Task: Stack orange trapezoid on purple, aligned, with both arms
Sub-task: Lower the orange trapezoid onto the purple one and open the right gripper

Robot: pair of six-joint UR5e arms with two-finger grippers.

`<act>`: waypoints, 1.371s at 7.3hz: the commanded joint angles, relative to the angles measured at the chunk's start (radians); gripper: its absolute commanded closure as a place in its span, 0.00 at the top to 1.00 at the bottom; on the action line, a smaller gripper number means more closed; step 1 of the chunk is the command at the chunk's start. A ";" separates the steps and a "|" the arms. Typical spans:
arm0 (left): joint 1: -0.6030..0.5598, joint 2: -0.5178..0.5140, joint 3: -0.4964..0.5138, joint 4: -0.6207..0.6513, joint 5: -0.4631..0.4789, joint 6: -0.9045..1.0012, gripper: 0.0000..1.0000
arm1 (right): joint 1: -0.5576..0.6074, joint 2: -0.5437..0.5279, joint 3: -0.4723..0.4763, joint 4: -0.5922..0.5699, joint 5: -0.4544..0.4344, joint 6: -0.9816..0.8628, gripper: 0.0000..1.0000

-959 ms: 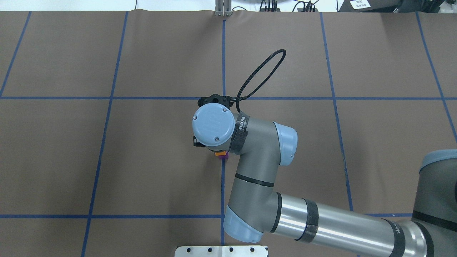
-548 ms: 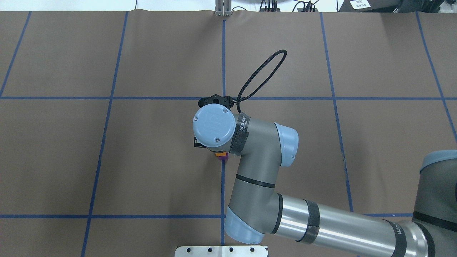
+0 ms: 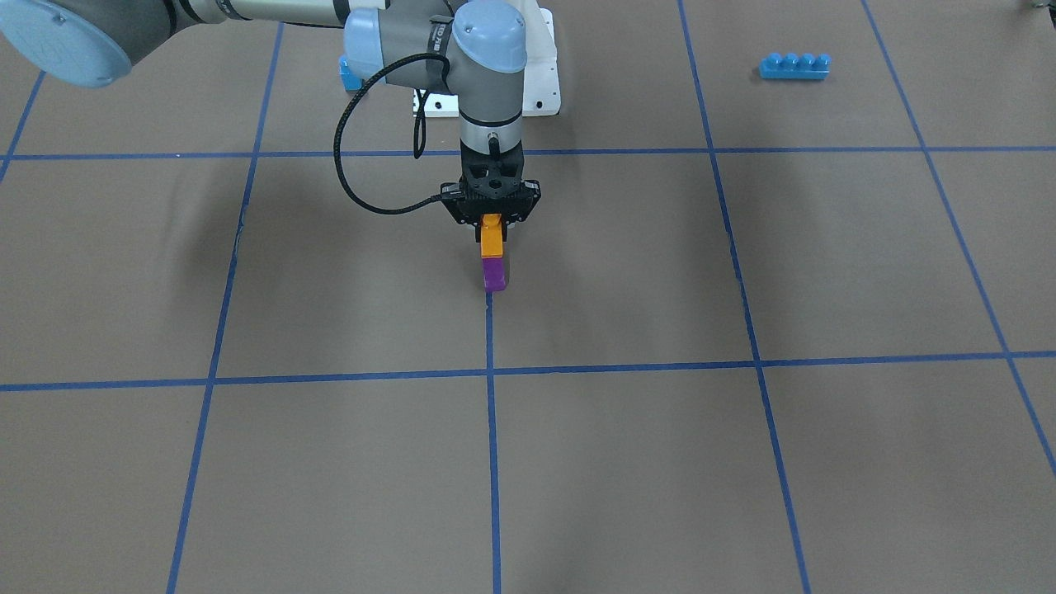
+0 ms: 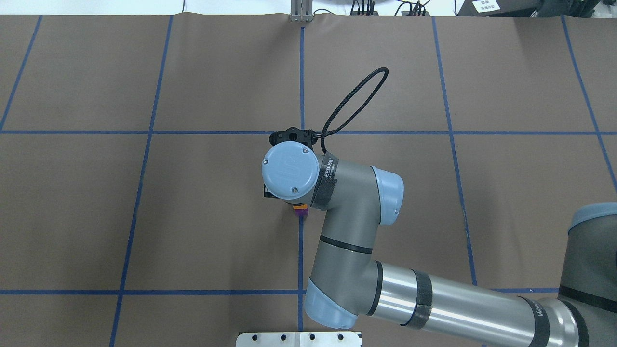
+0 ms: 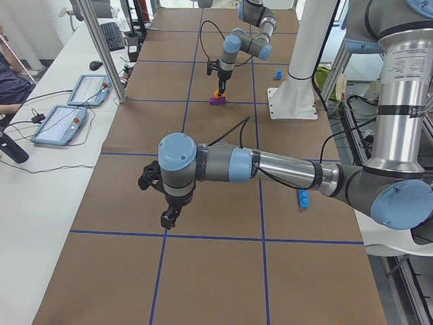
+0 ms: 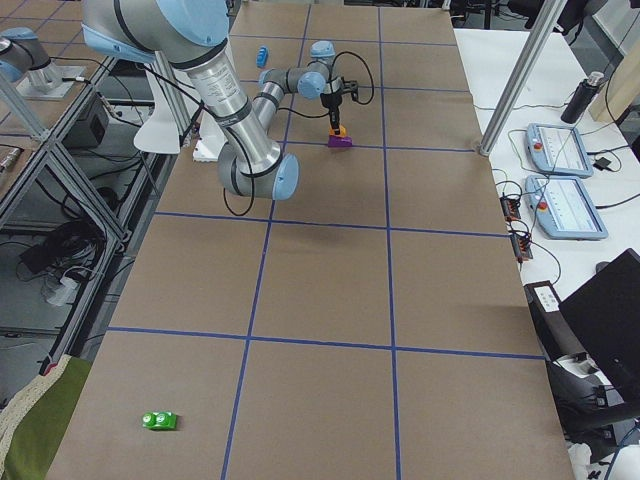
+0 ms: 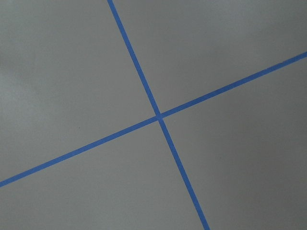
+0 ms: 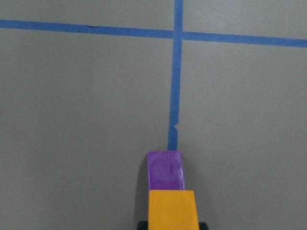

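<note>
My right gripper (image 3: 492, 229) points straight down and is shut on the orange trapezoid (image 3: 492, 237). The orange block is directly above the purple block (image 3: 494, 275), which stands on the mat at the end of a blue tape line. I cannot tell whether the two touch. In the right wrist view the orange block (image 8: 172, 210) is nearest and the purple block (image 8: 166, 170) shows just beyond it. In the overhead view the wrist hides all but a sliver of the orange (image 4: 300, 207) and the purple (image 4: 302, 213). My left gripper (image 5: 168, 218) hangs over bare mat, far from the blocks; I cannot tell whether it is open or shut.
A long blue four-stud brick (image 3: 794, 65) lies far off on my left side. A small blue block (image 3: 348, 74) lies by the white base plate (image 3: 540, 78). A green block (image 6: 160, 420) lies at the table's far right end. A black cable loops off the right wrist.
The right wrist has shifted slightly toward the robot and to the right, and less of the orange and purple blocks shows beneath it in the overhead view.
</note>
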 commanded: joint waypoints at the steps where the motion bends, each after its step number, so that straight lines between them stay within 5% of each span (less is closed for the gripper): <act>1: 0.001 0.000 0.001 0.000 0.000 -0.001 1.00 | -0.009 -0.001 -0.003 0.004 -0.013 0.004 0.00; 10: 0.001 0.000 0.005 -0.002 0.001 0.001 1.00 | -0.036 -0.043 -0.005 0.096 -0.045 0.014 0.00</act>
